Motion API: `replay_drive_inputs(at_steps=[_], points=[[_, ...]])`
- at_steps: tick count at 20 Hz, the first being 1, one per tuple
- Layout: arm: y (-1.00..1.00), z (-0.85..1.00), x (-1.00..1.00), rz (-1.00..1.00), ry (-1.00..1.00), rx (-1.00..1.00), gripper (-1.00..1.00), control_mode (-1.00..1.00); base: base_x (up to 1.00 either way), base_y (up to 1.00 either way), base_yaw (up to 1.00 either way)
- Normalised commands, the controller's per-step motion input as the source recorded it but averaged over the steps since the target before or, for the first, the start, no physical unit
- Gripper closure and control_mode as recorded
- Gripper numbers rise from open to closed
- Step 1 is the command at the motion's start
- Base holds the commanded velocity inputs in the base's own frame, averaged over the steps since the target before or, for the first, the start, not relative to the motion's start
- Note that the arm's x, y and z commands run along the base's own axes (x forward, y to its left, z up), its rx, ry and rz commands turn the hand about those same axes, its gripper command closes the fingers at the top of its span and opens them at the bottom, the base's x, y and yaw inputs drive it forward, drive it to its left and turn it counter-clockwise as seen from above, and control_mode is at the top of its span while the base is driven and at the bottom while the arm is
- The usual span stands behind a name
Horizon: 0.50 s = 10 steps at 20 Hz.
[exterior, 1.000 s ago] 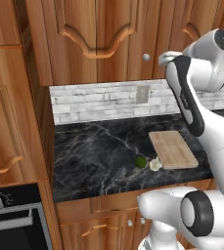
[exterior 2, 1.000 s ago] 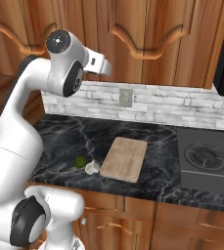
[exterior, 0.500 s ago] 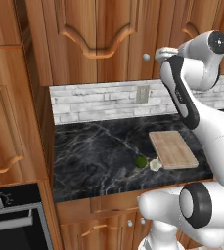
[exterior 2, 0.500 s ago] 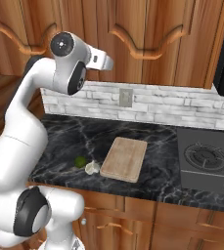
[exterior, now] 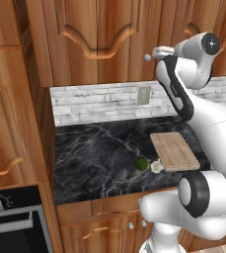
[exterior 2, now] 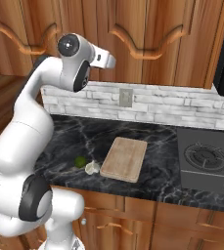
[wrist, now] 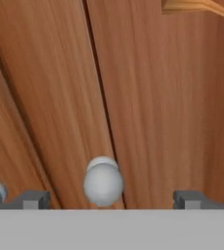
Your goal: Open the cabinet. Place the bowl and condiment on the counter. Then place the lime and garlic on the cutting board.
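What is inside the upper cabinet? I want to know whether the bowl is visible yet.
Nothing inside can be seen: the cabinet doors are shut, so the contents are covered. The open gripper faces a round knob beside the door seam.

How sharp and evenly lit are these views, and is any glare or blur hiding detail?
Left and right base views: even, flat light, sharp, no glare on the counter. Hand view: soft close-up, the cabinet knob slightly blurred between the open gripper tips.

Green lime [exterior: 141,163], blk marble counter [exterior: 99,153], wood-brown cabinet [exterior: 94,34]
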Motion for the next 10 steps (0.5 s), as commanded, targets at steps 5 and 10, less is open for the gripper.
replay_drive_inputs(at_steps=[5,10], points=[[0.00,0.00,0.45,-0.01,-0.12,0.00,-1.00,-1.00,0.00,0.00,0.00],[0.00,-0.08,0.34,0.00,-0.05,0.00,1.00,-1.00,0.00,0.00,0.00]])
